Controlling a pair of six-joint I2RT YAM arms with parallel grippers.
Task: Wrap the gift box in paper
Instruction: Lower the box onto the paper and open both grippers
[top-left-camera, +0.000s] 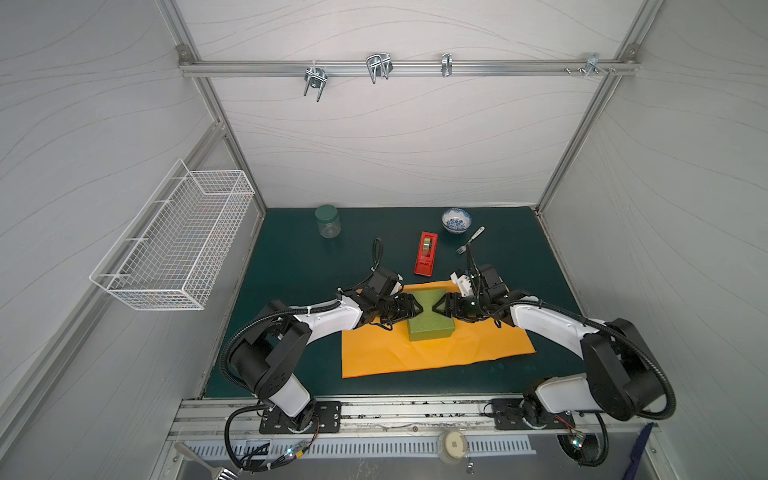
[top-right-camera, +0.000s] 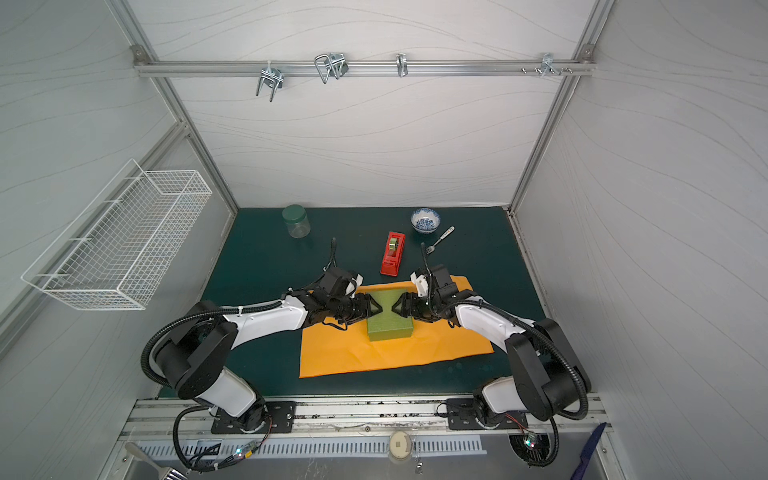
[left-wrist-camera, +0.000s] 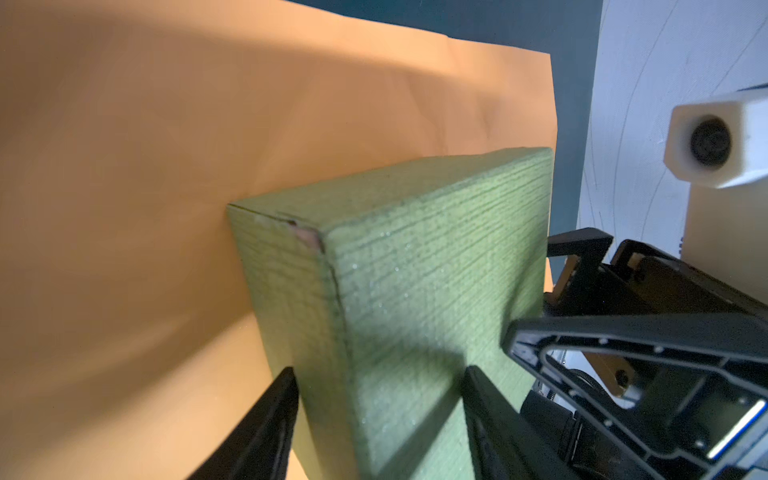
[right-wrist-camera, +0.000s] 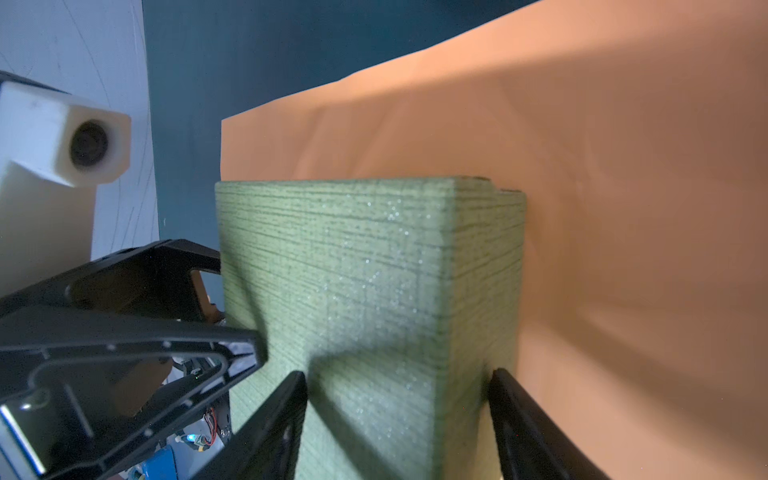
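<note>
Just one gift box (top-left-camera: 430, 322), one paper (top-left-camera: 415, 357).

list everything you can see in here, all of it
gift box: one, olive green, on the paper
paper: one, orange, flat on the mat
tape dispenser: one, red, behind the paper
jar: one, clear, green lid, back left
bowl: one, blue-white, back right
fork: one, silver, beside the bowl
wire basket: one, white, left wall
hooks: four, metal, back rail
mat: one, dark green, tabletop
left end effector: one, black, gripping box's left side
right end effector: one, black, gripping its right side
</note>
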